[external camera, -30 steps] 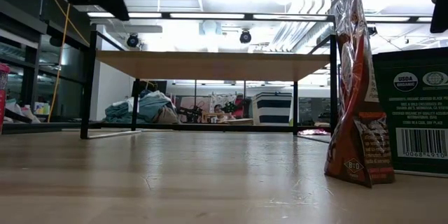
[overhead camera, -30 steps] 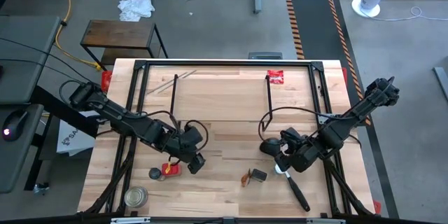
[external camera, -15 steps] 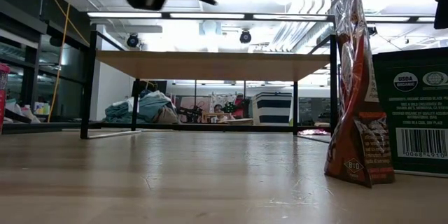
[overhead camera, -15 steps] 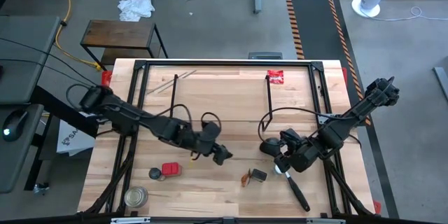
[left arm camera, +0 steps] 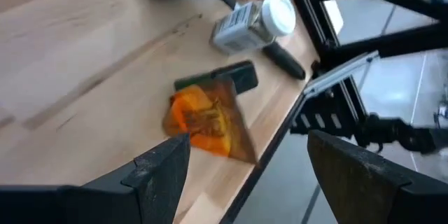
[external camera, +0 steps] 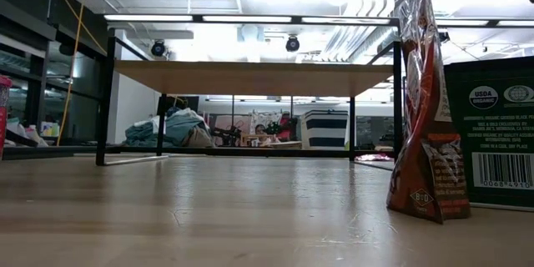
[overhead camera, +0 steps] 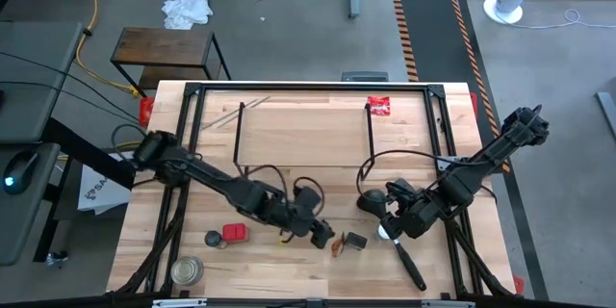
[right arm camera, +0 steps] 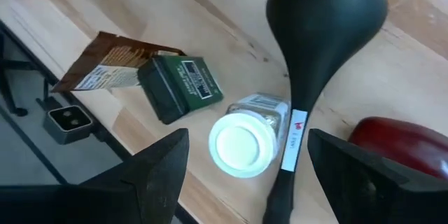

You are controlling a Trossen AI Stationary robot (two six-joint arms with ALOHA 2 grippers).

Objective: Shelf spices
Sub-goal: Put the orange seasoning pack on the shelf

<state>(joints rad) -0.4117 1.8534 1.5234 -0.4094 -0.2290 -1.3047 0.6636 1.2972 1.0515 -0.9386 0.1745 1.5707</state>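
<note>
The spices lie along the table's near side. A red square tin [overhead camera: 234, 234] and a dark-lidded jar [overhead camera: 214, 240] sit at the left. A brown pouch [left arm camera: 206, 119], a small black box [left arm camera: 220, 78] and an upright white-capped jar [right arm camera: 245, 140] sit at the right. My left gripper [overhead camera: 325, 238] hangs open just left of the pouch, above the table. Open too, my right gripper [overhead camera: 388, 226] hovers over the white-capped jar. The shelf [external camera: 250, 78] stands at the table's far middle on thin black legs.
A black ladle [overhead camera: 404, 255] lies beside the white-capped jar, its bowl [right arm camera: 322, 14] toward the table's middle. A wider glass jar with a metal lid [overhead camera: 186, 270] stands at the near left corner. A flat red packet [overhead camera: 378, 106] lies by the shelf's far right leg.
My left gripper has swung from above the red tin toward the table's right edge, rolling its wrist, and now hangs beside the brown pouch. It has stayed open. The red tin and jar it left lie where they were.
</note>
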